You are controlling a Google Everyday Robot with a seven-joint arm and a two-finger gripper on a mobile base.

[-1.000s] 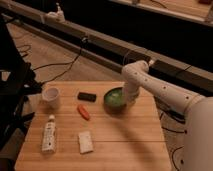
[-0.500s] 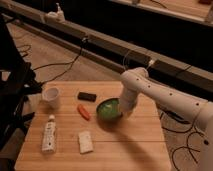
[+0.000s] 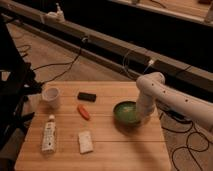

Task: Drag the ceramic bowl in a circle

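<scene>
The gripper [image 3: 141, 115] grips the right rim of the ceramic bowl [image 3: 126, 112], which sits right of centre on the worktop [image 3: 115, 145], with the fingers closed on the rim. The drag should go best slow and flat, curving clear of the orange carrot-like piece [image 3: 83, 112].

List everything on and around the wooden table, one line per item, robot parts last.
Wooden slatted table: one, light brown, centre.
Round glossy green ceramic bowl: one, table's right side.
Small white cup: one, left rear.
Flat black rectangular block: one, rear middle.
Orange carrot-shaped piece: one, centre.
White tube: one, front left.
White rectangular packet: one, front middle.
Cables: several, dark, floor behind.
White robot arm: one, right.
End effector: at bowl's right rim.
</scene>
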